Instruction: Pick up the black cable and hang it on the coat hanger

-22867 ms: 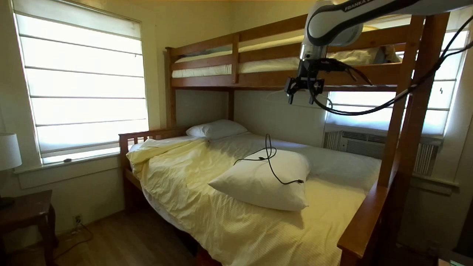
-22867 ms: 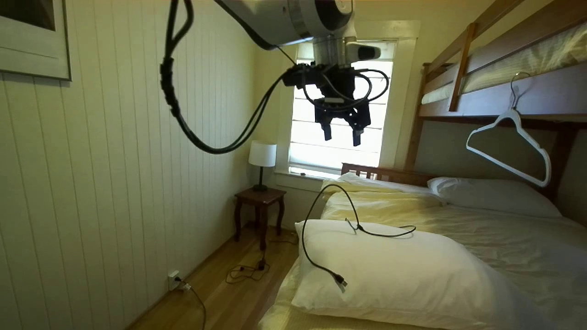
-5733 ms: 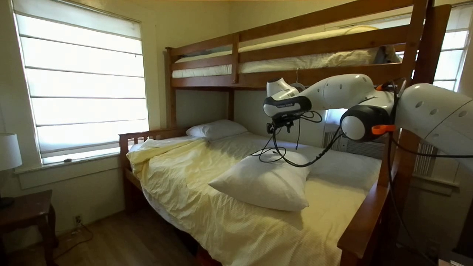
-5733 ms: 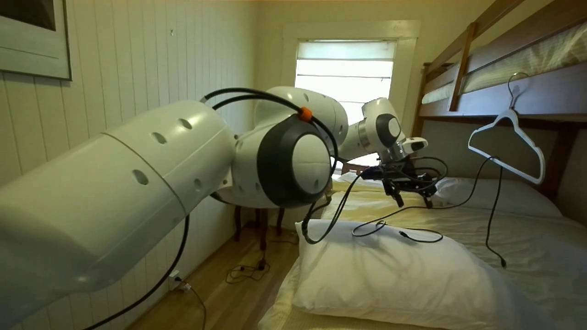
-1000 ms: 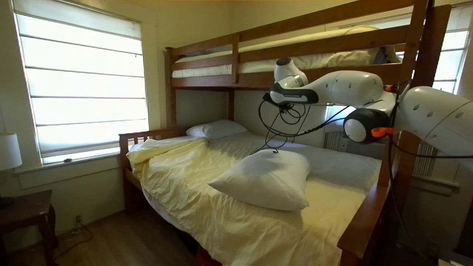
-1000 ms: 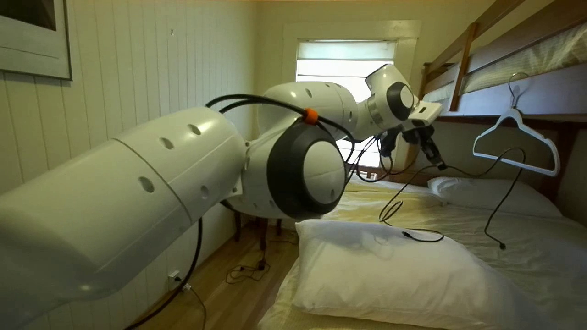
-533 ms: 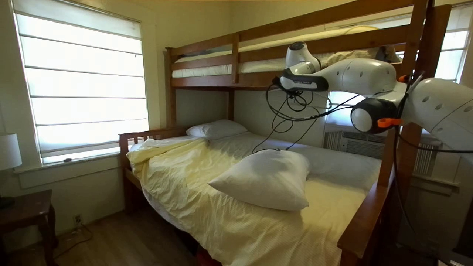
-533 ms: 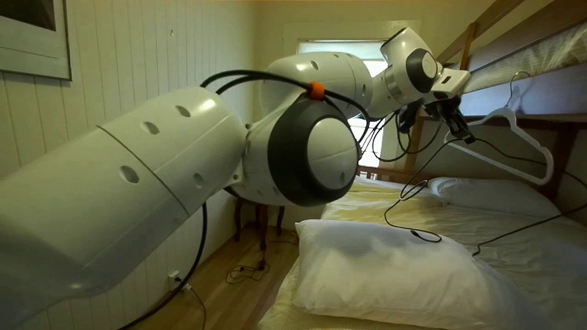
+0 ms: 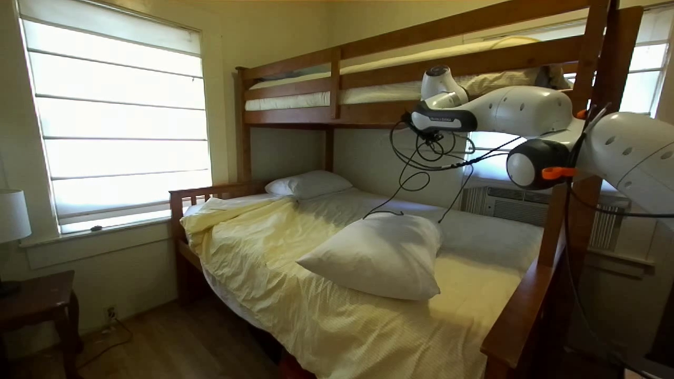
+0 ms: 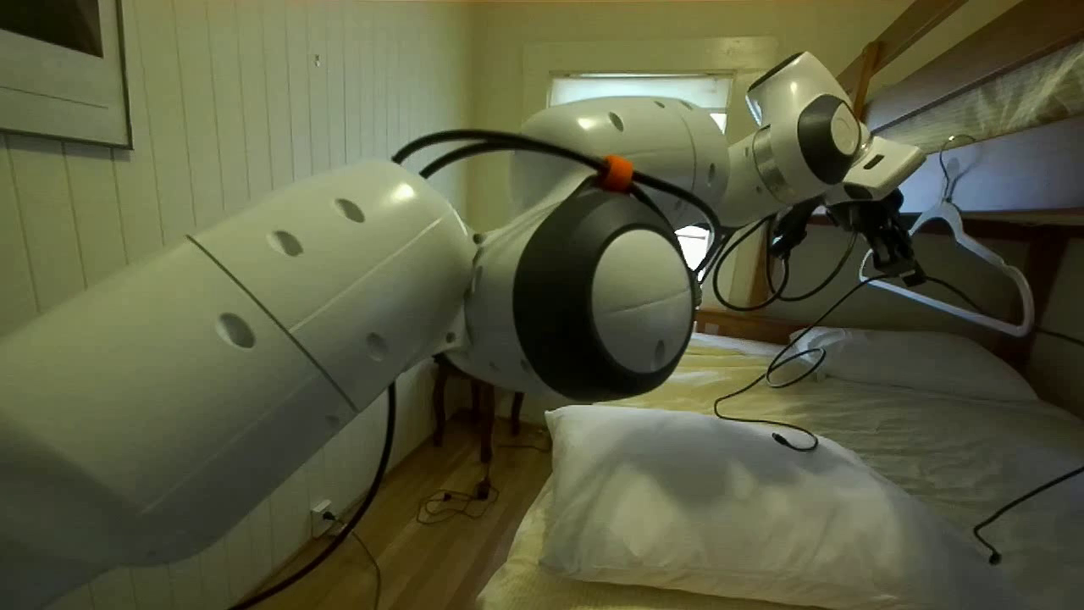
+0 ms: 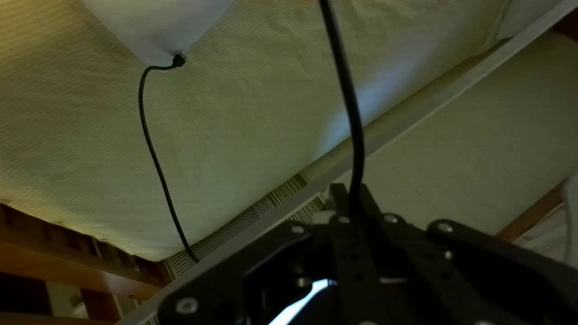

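Thin and loosely looped, the black cable (image 11: 358, 155) climbs, in an exterior view, from one end on the nearer pillow (image 10: 720, 508) to the gripper (image 10: 912, 275), closed tight on it, then passes the coat hanger (image 10: 1026, 298), whether through it I cannot tell, a stretch cut off at the right edge.

In an exterior view, daylight burns out the window (image 9: 121, 129) well apart from the pincer (image 11: 350, 201), while the wall (image 9: 279, 37) beside that window is dim and yellowish-green. Small highlights gleam on the white arm (image 10: 398, 288) leading to the pincer. Below the pincer, soft grey shadow covers the upper part of the pillow (image 10: 703, 517). In the wrist view the pincer is almost black, its tips blurred; the black cable (image 11: 344, 81) leaving them looks slightly soft, and bluish light streaks the bedding (image 11: 253, 122) beyond.
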